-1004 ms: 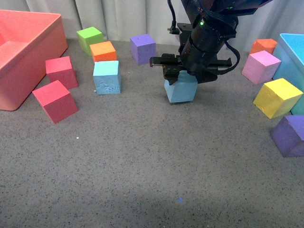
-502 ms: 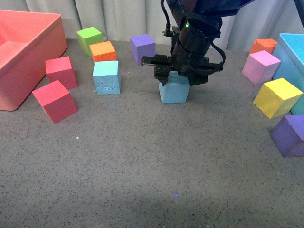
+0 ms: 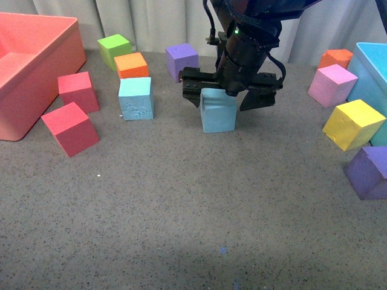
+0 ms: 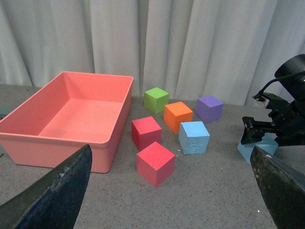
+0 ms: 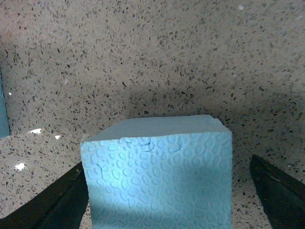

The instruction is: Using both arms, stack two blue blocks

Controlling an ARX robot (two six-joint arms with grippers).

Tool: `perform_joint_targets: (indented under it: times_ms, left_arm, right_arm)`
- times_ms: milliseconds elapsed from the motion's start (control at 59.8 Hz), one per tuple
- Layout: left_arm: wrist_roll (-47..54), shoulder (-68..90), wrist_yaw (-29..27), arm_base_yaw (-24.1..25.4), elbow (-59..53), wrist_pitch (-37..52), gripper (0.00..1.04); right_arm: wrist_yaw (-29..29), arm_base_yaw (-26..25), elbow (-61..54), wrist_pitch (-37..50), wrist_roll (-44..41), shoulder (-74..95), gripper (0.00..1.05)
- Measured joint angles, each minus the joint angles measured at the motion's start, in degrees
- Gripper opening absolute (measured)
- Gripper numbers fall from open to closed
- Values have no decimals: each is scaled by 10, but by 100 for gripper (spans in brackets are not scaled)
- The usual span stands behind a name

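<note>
1. Blue blocks are two: the first blue block [image 3: 217, 113] stands flat on the gray surface [image 3: 181, 211], directly between the right jaws.
2. The right jaws, on the black right arm [image 3: 248, 42], are spread wide, one on each side of this block. A gap shows on one side only, so they hold nothing.
3. In the right wrist view the first blue block [image 5: 159, 181] fills the middle between the two dark jaws, with a face of pressed pattern turned to the camera.
4. The second blue block [image 3: 135, 98], with scuffed dents on its front face, rests on the surface well apart from the right jaws, on the robot's left side of them.
5. A purple block [image 3: 182, 60] stands near the right jaws, a little behind them. An orange block [image 3: 131, 64] sits just behind the second blue block.
6. On the other side of the right jaws, well apart, are a pink block [image 3: 332, 84] and a yellow block [image 3: 354, 124].
7. The left jaws are also wide, with nothing between them. Well in front of them lie a pink bin [image 4: 47, 152], two red blocks [image 4: 155, 163] and the second blue block [image 4: 194, 137].
</note>
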Motion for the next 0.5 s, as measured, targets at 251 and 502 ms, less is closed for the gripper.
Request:
perform_joint_targets:
  times_ms: [251,502]
  left_arm:
    - [0,0,0,0,0,0,98]
    - [0,0,1,0,0,0,98]
  right_arm:
    - [20,0,-40,23,-10,-54,95]
    - [190,-11,-334,468,-147,-181,72]
